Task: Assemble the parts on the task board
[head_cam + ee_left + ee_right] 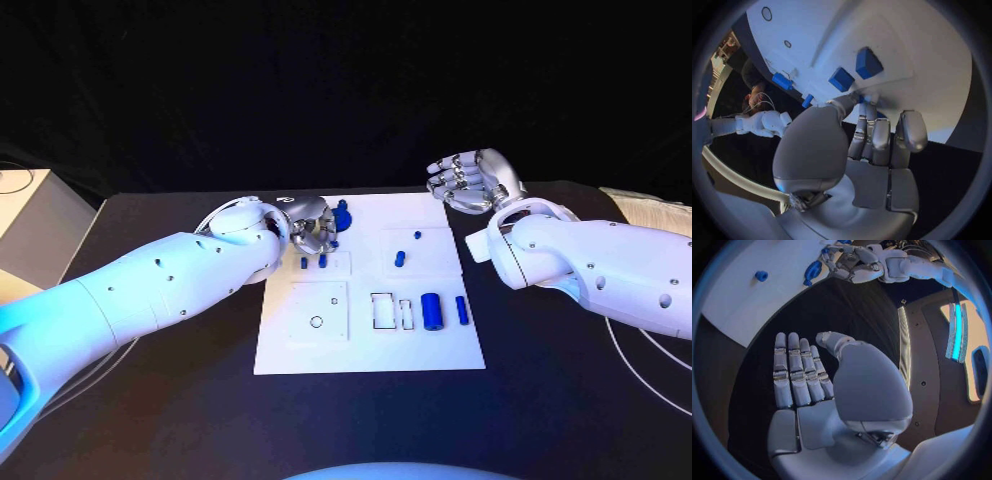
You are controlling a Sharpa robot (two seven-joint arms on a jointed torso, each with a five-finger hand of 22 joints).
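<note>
The white task board (368, 345) lies mid-table. My left hand (307, 225) hovers over its far left corner with fingers curled (879, 137), and seems to pinch a blue part (342, 214) at its fingertips; another part, a blue oval (812, 270), lies beside the left hand (851, 262). Two short blue pegs (313, 262) stand just below the hand, seen close as blue blocks (856, 70). A thick blue cylinder (433, 312) and a slim one (463, 310) lie at the board's right. My right hand (469, 180) hangs beyond the far right corner, fingers straight (798, 375), holding nothing.
Two small blue parts (408, 248) sit on the board's far right block. A square panel with holes (320, 310) and a rectangular slot (382, 310) lie near the front. A pale box (36, 230) stands at the table's left; cables (642, 350) trail at the right.
</note>
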